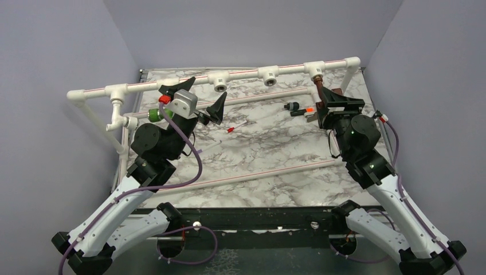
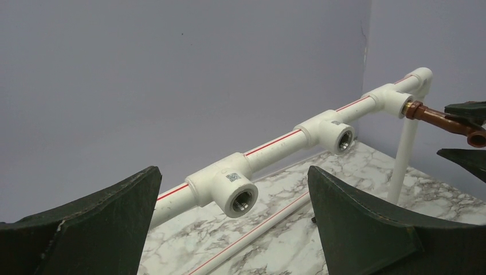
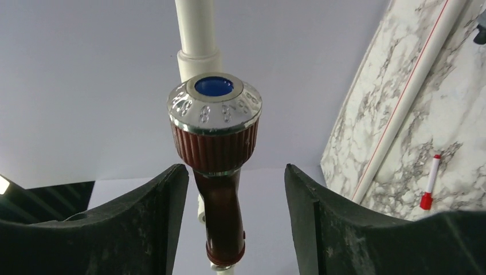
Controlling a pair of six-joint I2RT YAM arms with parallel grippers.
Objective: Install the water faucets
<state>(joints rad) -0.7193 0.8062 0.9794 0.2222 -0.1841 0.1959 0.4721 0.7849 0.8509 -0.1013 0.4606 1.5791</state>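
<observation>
The copper-coloured faucet (image 1: 318, 86) hangs from the rightmost T-fitting (image 1: 314, 70) of the white pipe frame. In the right wrist view its ribbed knob (image 3: 216, 137) has a chrome cap with a blue centre. My right gripper (image 1: 329, 98) is open around it, and each finger (image 3: 143, 217) stands apart from the faucet with a gap on both sides. The green faucet (image 1: 153, 114) sits by the white fitting at the frame's left end, partly hidden by my left arm. My left gripper (image 1: 196, 98) is open and empty, facing an empty T-fitting (image 2: 238, 192).
Two middle T-fittings (image 1: 219, 82) (image 1: 268, 75) have open threaded holes. A small black piece with an orange tip (image 1: 298, 107) and a red-capped white pen (image 1: 235, 128) lie on the marble table (image 1: 269, 143). Thin white pipes (image 1: 258, 175) cross the table.
</observation>
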